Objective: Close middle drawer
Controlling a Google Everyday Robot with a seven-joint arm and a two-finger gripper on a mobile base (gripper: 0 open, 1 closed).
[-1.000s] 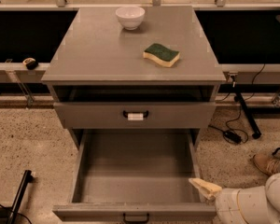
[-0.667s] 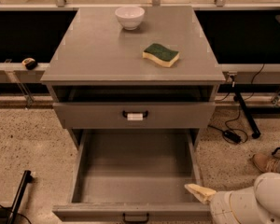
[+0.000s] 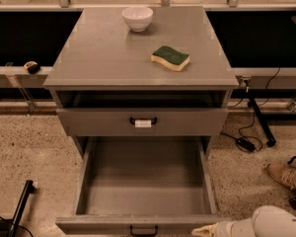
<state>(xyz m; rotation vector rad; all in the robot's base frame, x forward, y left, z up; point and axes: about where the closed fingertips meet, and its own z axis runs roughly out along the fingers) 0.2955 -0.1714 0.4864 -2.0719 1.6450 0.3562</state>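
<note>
The middle drawer point(image 3: 143, 181) of the grey cabinet is pulled far out. Its deep, plain grey box is empty. Its flat front point(image 3: 98, 224) lies along the bottom edge of the view, with the small dark loop handle point(image 3: 144, 230) at its middle. My gripper point(image 3: 203, 229) is at the bottom right, low against the right end of the drawer front, outside the box. The white arm point(image 3: 266, 223) runs off to the right behind it.
Above it, a grey drawer front with a white tag on its handle point(image 3: 143, 123) is nearly shut. The cabinet top point(image 3: 103, 53) holds a white bowl point(image 3: 137, 18) and a green and yellow sponge point(image 3: 170, 57). Cables point(image 3: 246, 142) and a shoe point(image 3: 281, 174) lie on the speckled floor at the right.
My gripper has moved down and towards the camera, from over the drawer's right inner corner to the right end of the drawer front. The drawer has not visibly moved.
</note>
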